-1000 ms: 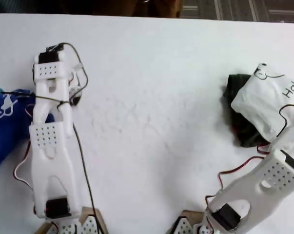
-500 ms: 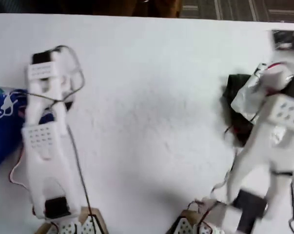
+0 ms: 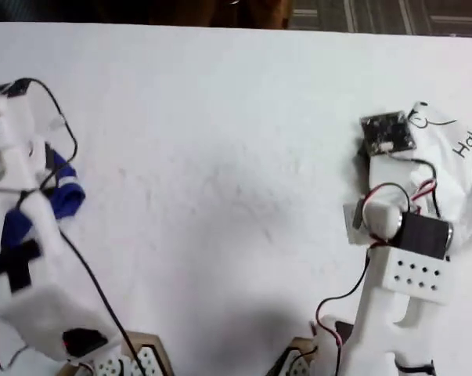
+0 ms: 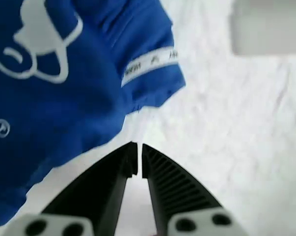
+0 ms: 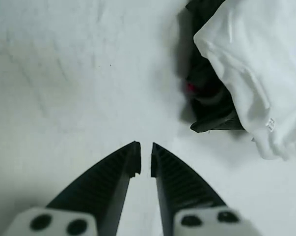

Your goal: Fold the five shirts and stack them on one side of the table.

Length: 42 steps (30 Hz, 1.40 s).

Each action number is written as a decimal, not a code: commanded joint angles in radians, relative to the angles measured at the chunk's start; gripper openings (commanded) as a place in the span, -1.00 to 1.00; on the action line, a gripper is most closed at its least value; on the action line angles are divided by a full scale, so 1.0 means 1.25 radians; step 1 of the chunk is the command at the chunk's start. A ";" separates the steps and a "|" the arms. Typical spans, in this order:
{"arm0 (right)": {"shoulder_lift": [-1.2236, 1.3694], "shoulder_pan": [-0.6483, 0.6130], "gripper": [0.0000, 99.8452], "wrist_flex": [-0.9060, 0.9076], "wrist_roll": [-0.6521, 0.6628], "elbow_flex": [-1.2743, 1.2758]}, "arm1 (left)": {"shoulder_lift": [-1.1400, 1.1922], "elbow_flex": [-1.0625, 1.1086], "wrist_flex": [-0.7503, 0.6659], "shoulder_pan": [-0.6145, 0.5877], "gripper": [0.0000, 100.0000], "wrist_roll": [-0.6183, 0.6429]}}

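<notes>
The left gripper (image 4: 137, 160) hangs just beside the blue shirt (image 4: 64, 88), which lies in a heap at the left edge of the table (image 3: 220, 157). Its two black jaws almost touch, with only a thin crack between them, and they hold nothing. The right gripper (image 5: 145, 160) is the same, nearly closed and empty. It is near the white shirt (image 5: 251, 73), which sits on top of a dark shirt (image 5: 206, 103) by the right edge. I think the job now is to take one shirt and spread it flat. To do that well, the left pincer should open wide first. Then it should come down on the corner with the white band (image 4: 148, 61) and pinch just that bit of cloth, not the whole lump. A slow pull toward the middle would help the shirt open out. A wide stretch of white table top lies between the two arms, so there is lots of room to fold there. The blue shirt is close to the left edge, so a push the wrong way could slide it off.
</notes>
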 commanded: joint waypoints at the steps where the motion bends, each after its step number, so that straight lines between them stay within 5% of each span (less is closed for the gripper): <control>1: -0.028 0.008 -0.95 -0.040 0.032 0.052 | -0.193 0.211 -0.074 -0.047 -0.92 -0.061; 13: -0.026 0.006 -0.95 -0.095 0.034 0.179 | -0.571 0.634 -0.419 -0.263 -0.91 -0.298; 21: -0.026 0.006 -0.95 -0.096 0.037 0.201 | -0.573 0.654 -0.557 -0.446 -0.59 -0.329; 29: -0.026 0.006 -0.95 -0.096 0.038 0.201 | -0.346 0.619 -0.679 -0.551 -0.60 -0.448; 42: -0.026 0.006 -0.95 -0.096 0.034 0.201 | 0.112 0.240 -0.475 -0.543 -0.60 -0.379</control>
